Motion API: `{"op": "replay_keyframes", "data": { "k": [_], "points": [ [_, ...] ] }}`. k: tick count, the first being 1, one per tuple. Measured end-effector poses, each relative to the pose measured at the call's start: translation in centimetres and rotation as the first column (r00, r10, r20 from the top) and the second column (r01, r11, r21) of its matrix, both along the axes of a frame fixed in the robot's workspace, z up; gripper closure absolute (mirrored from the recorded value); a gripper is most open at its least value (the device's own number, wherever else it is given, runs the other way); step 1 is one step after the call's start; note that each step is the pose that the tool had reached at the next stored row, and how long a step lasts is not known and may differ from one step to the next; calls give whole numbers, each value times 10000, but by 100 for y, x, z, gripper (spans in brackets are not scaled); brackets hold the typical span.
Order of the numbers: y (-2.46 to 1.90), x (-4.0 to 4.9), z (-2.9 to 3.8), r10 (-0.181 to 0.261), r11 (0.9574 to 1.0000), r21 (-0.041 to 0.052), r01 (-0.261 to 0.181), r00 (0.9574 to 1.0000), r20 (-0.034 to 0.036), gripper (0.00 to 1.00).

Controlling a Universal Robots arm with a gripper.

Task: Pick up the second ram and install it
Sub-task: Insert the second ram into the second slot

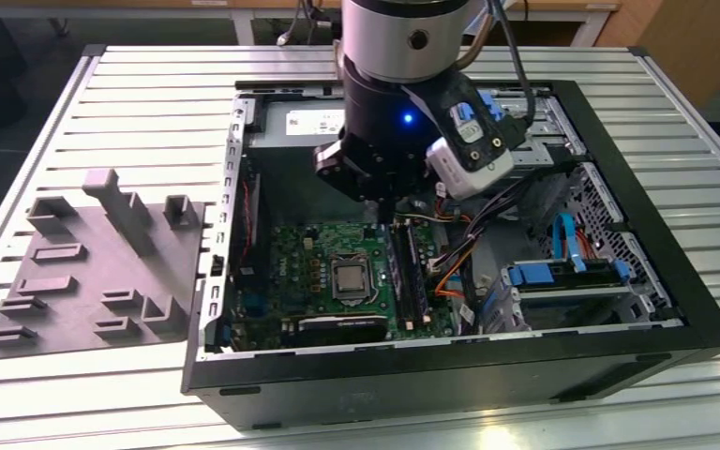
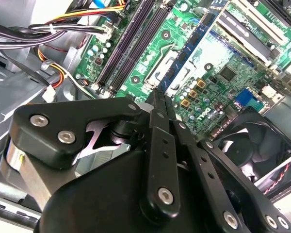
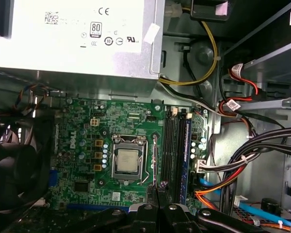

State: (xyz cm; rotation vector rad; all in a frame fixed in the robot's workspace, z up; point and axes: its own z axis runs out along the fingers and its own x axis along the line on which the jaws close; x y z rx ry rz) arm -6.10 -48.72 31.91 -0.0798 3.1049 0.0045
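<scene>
Fixture plate: far left of the exterior view; matt grey moulded plastic with upright posts and shallow rectangular pockets, lying flat on the table.
Table: ribbed silver metal slats running across the frame under everything.
Case: black computer box lying open, centre to right of the exterior view; thin sheet-metal walls, perforated on the exterior view's right.
Fan: black, with curved blades in a dark frame at the board's edge.
Power supply: bare grey metal box with a white sticker carrying small black print, round marks and a barcode.
Board: glossy green circuit board, dotted with small gold and silver parts and white lettering.
Processor: square silver lid in a metal frame, mid-board.
Gripper: black jointed metal fingers with silver screws, clenched on the second ram; in the exterior view it hangs under the arm's silver-and-black wrist, upper centre.
Second ram: slim flat stick, dark blue-green with black chips, pinched at the fingertips and reaching out over the board by the processor, apart from the slots.
Slots: long black plastic rails with a blue one alongside, just beside the processor.
Cables: orange, yellow and black bundles crowding the space right of the slots in the exterior view.
Drive cage: grey metal with bright blue plastic clips, right of the exterior view.
</scene>
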Motion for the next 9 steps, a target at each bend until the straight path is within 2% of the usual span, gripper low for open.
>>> {"op": "replay_keyframes", "data": {
  "k": [9],
  "points": [
    [0, 22, -16, 1, 10000, 0, -1, 10000, 0, 89]
  ]
}}
